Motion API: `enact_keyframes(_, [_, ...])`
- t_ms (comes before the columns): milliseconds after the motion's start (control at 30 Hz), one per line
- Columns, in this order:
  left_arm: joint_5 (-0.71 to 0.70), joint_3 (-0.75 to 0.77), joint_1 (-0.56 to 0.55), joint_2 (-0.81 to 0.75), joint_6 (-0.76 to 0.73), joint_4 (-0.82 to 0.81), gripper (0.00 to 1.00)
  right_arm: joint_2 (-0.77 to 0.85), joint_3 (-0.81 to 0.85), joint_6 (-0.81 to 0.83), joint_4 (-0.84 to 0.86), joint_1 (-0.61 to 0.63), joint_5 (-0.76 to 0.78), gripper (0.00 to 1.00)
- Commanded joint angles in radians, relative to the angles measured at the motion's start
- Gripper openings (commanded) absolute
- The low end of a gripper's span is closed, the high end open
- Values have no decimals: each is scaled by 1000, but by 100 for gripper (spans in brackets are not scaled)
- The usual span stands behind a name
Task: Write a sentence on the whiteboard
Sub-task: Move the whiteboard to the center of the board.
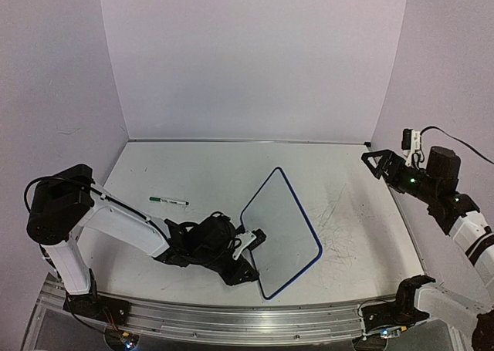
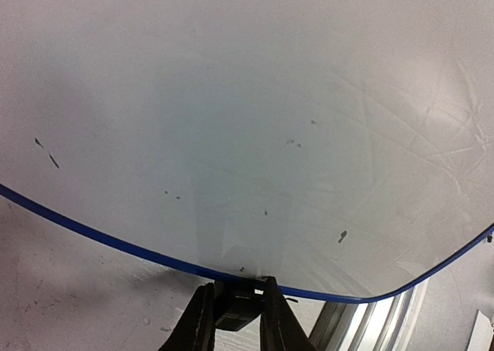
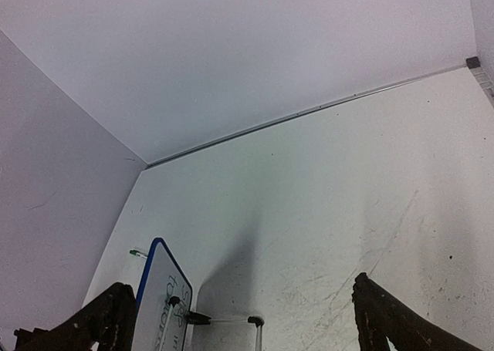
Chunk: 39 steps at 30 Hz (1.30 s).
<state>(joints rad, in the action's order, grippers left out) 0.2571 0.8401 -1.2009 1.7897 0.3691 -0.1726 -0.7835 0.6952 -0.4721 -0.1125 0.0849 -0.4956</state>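
1. Whiteboard (image 1: 282, 231) sits tilted up over the bench (image 1: 208, 162), about mid-width and close to the near edge.
2. The sentence (image 3: 168, 311) shows on its face only in your right wrist view, too small to read.
3. Your left fingers (image 2: 199, 324) pinch the whiteboard by the black clip foot (image 2: 235, 305) on its blue frame.
4. A green marker (image 1: 168, 201) lies flat toward the bench's left edge, apart from the board.
5. Your right fingers (image 3: 390, 316) are spread wide, raised over the right edge.

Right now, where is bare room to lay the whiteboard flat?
Free: table strip between back wall and whiteboard; scuffed patch between whiteboard and right gripper. Crowded: near left, left gripper gripping the whiteboard, green marker nearby.
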Motion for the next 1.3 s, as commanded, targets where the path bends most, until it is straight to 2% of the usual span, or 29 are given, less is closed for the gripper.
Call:
enact_keyframes(0, [-114, 60, 13, 33, 96, 2, 10, 0, 0, -1, 63, 0, -15, 98])
enact_keyframes(267, [-256, 153, -25, 105, 216, 7, 6, 4, -12, -5, 62, 1, -14, 98])
enact_keyframes(467, [-395, 268, -56, 175, 298, 22, 8, 5, -15, -5, 50, 1, -3, 98])
enact_keyframes(600, [-485, 338, -93, 227, 319, 27, 19, 2, -12, -10, 32, 2, 15, 98])
enact_keyframes(833, [-501, 397, -112, 272, 289, 33, 31, -41, 53, 37, -94, 17, 112, 98])
enact_keyframes(1133, [-549, 261, -110, 44, 196, 44, 66, -51, 145, 77, -155, 22, 112, 98])
enact_keyframes(1267, [-566, 204, -85, -73, 138, 120, 75, -56, 155, 74, -153, 23, 100, 98])
